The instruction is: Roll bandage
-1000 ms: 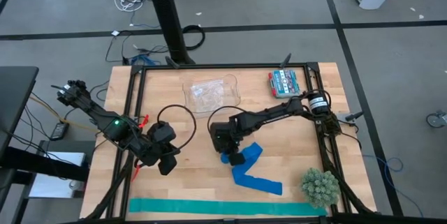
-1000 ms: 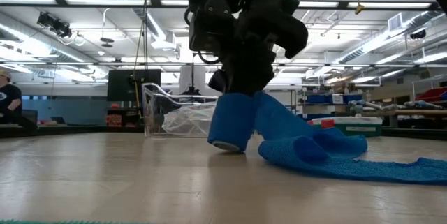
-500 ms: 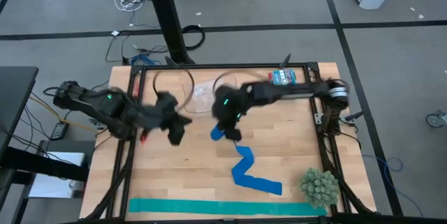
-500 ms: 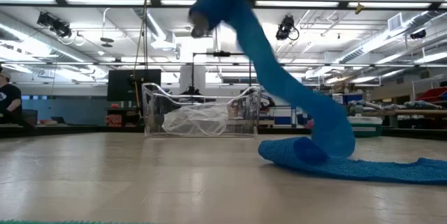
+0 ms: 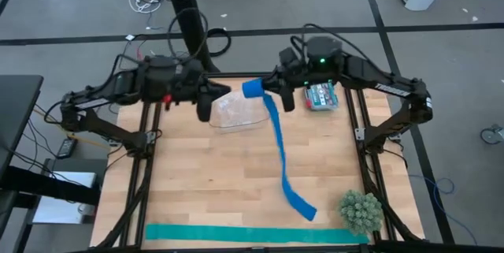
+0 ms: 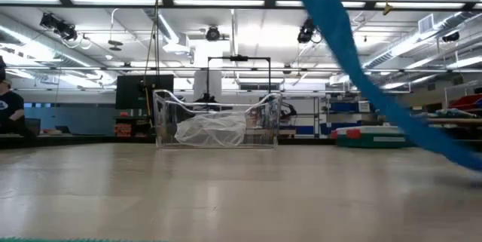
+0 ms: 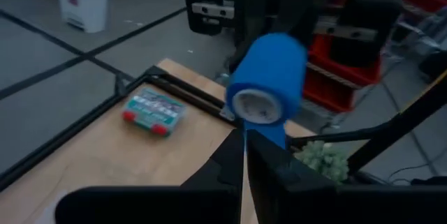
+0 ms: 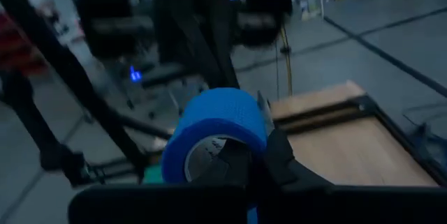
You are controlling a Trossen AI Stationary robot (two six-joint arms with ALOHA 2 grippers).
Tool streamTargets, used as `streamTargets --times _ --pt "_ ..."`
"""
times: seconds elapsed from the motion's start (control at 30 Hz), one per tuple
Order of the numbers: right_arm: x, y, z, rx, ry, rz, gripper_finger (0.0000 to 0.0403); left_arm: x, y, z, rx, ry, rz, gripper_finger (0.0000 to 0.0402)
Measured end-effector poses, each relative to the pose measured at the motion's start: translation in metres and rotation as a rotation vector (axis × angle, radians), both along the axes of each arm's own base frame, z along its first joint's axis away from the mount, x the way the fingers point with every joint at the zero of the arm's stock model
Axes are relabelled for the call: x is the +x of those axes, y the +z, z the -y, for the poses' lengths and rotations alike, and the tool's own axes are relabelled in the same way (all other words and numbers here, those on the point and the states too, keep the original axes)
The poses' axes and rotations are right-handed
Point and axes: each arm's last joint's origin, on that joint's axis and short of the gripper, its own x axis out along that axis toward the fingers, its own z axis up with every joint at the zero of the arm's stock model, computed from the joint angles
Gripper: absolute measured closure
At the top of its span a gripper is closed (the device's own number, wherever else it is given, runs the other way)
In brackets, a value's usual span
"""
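High view: the right pincer is raised over the far edge of the tabletop, pressed together on the bandage, whose rolled end sits at its tips while the loose blue tail hangs down and runs toward the near side, ending on the wood beside a spiky green ball. The left pincer is level with it, just across the roll, fingers nearly together and holding nothing. Below and between the two pincers lies a clear plastic tray with crumpled film in it; behind the right pincer sits a small box with red and blue ends. A teal strip lies flat along the near edge, well apart from both pincers. The tabletop is pale wood planks inside a black metal frame, standing on grey floor crossed by dark lines, with a black post and cables beyond the far edge. In the low view the bandage slants across the picture above the bare wood, with the tray behind it, and the room beyond shows long ceiling lights, shelving and a person at the far left.
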Motion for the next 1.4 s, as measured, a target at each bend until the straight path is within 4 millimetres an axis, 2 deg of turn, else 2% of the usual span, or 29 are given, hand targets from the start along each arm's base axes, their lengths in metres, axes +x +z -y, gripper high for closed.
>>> streamTargets --times 0.17,0.33,0.5,0.63,0.83,1.2,1.4 --pt "-0.009 0.017 0.000 0.002 -0.053 0.096 0.0403 0.011 0.000 -0.013 -0.022 -0.054 0.039 0.0358" --pt "-0.018 0.042 0.001 -0.031 -0.084 0.177 0.0403 0.018 0.005 -0.021 -0.021 -0.089 0.116 0.0305" --pt "-0.009 0.057 0.004 -0.053 -0.069 0.221 0.0403 0.030 0.007 -0.024 0.026 -0.152 0.182 0.0246" --pt "0.005 0.064 0.005 -0.058 -0.027 0.248 0.0403 0.046 0.000 -0.026 0.026 -0.201 0.178 0.0220" --pt "0.017 0.069 0.006 -0.002 0.058 0.295 0.0403 0.056 -0.009 -0.028 0.013 -0.224 0.146 0.0214" --pt "0.002 0.086 0.002 0.046 0.099 0.394 0.0403 0.052 -0.003 -0.031 0.026 -0.214 0.186 0.0213" --pt "0.005 0.084 0.003 0.049 0.101 0.383 0.0403 0.055 -0.003 -0.028 0.010 -0.336 0.204 0.0213"
